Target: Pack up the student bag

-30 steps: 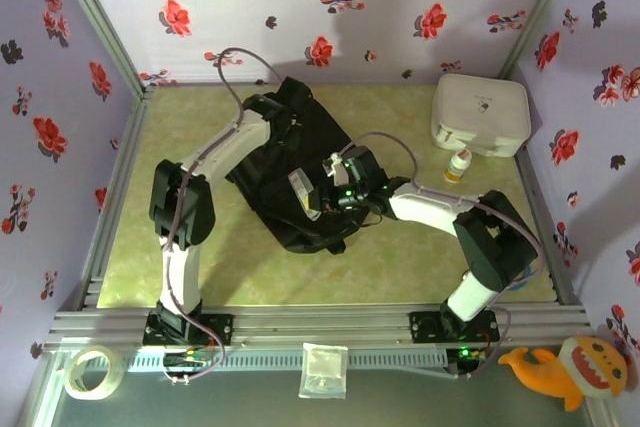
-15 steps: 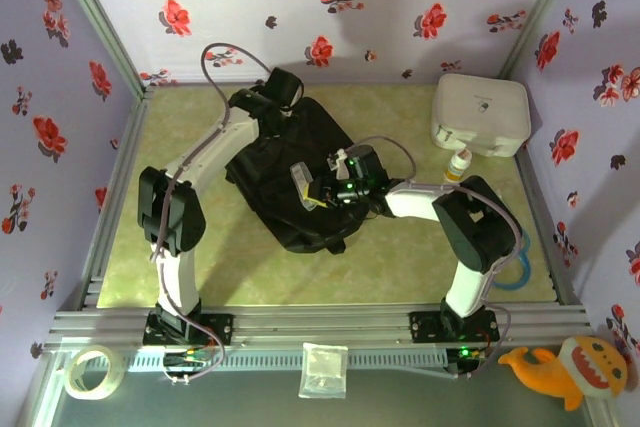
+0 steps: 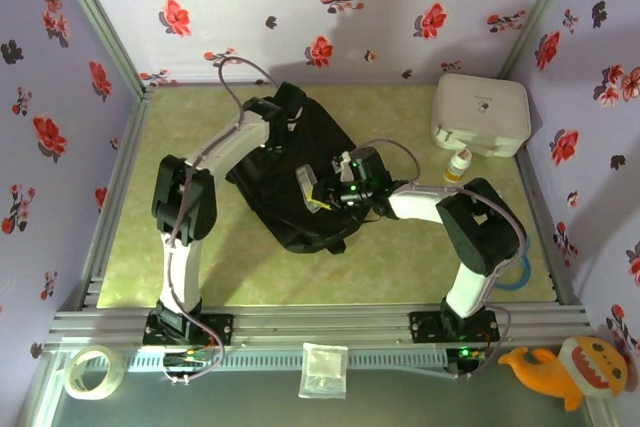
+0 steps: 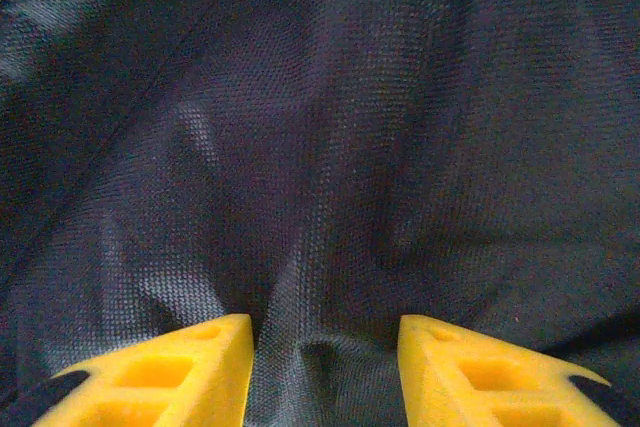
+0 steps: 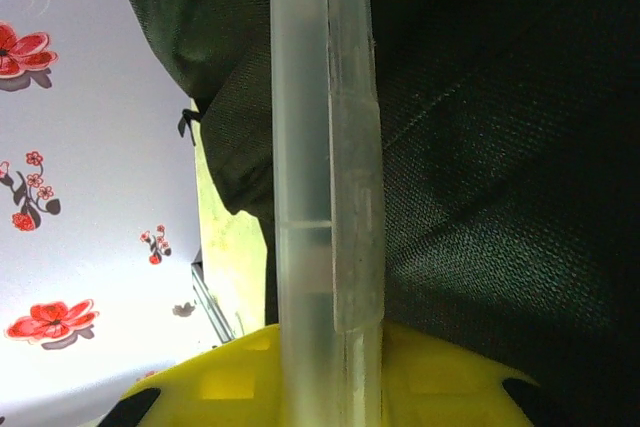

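The left tool point(image 4: 325, 372) stands open, its yellow fingertips point(image 4: 175, 372) apart with a low pucker of cloth rising in the gap between them. They sit close down on the large black soft fabric backpack point(image 4: 330, 147), though I cannot tell whether they press into it. In the overhead view the left tool point(image 3: 288, 105) is at the far end of the backpack point(image 3: 290, 222), toward the back wall, with its arm stretched along the bag's left side. The backpack lies flat in the middle of the pale green tabletop point(image 3: 200, 267), turned at an angle.

The right tool point(image 5: 328, 357) is closed on a flat translucent plastic case point(image 5: 325, 147), clamping it at one end, so the case juts out ahead of the yellow fingers and is seen edge-on against the black cloth. From overhead, the right tool point(image 3: 328, 193) holds that case point(image 3: 305, 185) tilted over the middle of the backpack, the right arm reaching in from the right side.

A white rounded hard case point(image 3: 480, 114) sits in the far right corner of the tabletop, well apart from the backpack. A small white and yellow bottle point(image 3: 458, 165) stands just beside its near edge. Beyond the front rail lie a roll of clear tape point(image 3: 93, 372), a small clear plastic pouch point(image 3: 323, 367) and an orange plush toy point(image 3: 570, 367)
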You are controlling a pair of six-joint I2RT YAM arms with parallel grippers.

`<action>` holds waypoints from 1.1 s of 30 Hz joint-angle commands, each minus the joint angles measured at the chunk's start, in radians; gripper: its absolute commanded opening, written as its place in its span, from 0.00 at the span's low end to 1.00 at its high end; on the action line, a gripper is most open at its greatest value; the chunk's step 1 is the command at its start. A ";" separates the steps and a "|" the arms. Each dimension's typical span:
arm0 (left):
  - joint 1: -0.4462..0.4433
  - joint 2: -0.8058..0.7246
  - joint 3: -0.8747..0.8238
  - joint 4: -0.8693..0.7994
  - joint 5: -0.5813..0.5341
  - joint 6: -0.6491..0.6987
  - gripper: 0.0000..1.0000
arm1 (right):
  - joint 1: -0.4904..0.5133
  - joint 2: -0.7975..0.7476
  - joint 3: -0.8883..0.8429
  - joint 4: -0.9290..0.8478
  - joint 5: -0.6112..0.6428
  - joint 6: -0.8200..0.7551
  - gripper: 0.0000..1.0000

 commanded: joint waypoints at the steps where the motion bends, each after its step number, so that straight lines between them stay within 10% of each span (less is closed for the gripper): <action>1: 0.003 0.042 0.041 -0.053 -0.081 0.027 0.39 | -0.014 -0.019 -0.029 -0.056 0.034 0.009 0.16; 9: 0.004 0.075 0.070 -0.036 -0.176 0.032 0.00 | -0.023 -0.020 -0.044 -0.067 0.045 0.007 0.16; 33: 0.040 -0.217 -0.027 -0.007 0.304 -0.046 0.00 | -0.062 -0.008 -0.068 0.088 -0.104 0.101 0.16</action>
